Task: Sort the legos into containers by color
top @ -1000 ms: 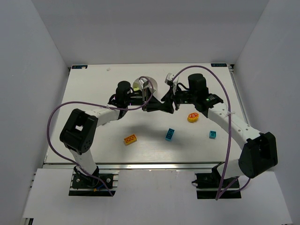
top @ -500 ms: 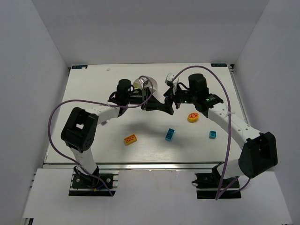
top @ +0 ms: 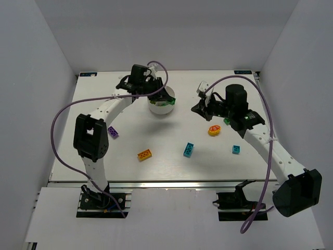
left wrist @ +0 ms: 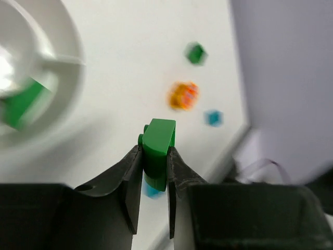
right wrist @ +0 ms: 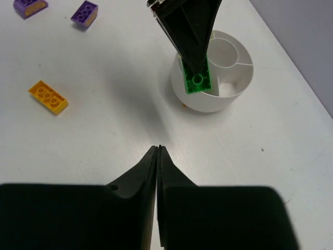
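Observation:
My left gripper (top: 165, 99) (left wrist: 154, 151) is shut on a green lego (left wrist: 158, 136) and holds it over the round white bowl of containers (top: 156, 110). In the right wrist view the dark left fingers (right wrist: 184, 31) come down from above with that green lego (right wrist: 196, 82) just over the rim (right wrist: 229, 101). Another green lego (left wrist: 23, 101) lies in one compartment. My right gripper (top: 198, 108) (right wrist: 157, 148) hangs shut and empty over bare table, right of the bowl.
Loose on the table lie an orange-yellow brick (top: 144, 154), a purple brick (top: 113, 132), two cyan bricks (top: 188, 149) (top: 236, 149), the round yellow-orange piece (top: 214, 130) and a green brick (top: 227, 121) beside the right arm. Two purple bricks (right wrist: 83, 12) show in the right wrist view.
Both grippers were together at mid-table. The left arm has swung toward the back to the bowl with the green lego. The right gripper has drawn away to the right and shut.

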Tool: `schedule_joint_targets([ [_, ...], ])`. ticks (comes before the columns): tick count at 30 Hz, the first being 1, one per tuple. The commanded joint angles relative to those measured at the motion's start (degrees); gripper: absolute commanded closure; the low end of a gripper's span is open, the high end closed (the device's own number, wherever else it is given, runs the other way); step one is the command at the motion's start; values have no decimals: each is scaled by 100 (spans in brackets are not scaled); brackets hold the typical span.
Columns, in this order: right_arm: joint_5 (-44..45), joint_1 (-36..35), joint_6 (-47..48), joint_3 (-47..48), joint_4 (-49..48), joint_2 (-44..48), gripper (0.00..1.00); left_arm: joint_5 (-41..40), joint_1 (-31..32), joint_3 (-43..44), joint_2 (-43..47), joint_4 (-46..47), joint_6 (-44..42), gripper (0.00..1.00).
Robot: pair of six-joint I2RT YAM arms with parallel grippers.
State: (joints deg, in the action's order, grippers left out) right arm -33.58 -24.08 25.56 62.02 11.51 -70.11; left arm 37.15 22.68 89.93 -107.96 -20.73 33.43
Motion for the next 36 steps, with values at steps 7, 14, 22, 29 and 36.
schedule_joint_targets([
  [7, 28, 473, -95, -506, -210, 383, 100, -2475, 193, 1492, -515, -1680, -3104, 100],
  [14, -140, 650, -165, -638, -289, 480, 100, -3011, 553, 1088, -260, -1100, -4116, 100],
  [22, -368, 825, -227, -726, -351, 524, 100, -3818, 861, 1062, -515, -1039, -4424, 100],
  [29, -641, 975, -218, -770, -351, 524, 97, -4338, 967, 912, -480, -757, -4626, 93],
  [36, -816, 1054, -218, -805, -351, 524, 87, -4585, 967, 912, -542, -713, -4591, 71],
])
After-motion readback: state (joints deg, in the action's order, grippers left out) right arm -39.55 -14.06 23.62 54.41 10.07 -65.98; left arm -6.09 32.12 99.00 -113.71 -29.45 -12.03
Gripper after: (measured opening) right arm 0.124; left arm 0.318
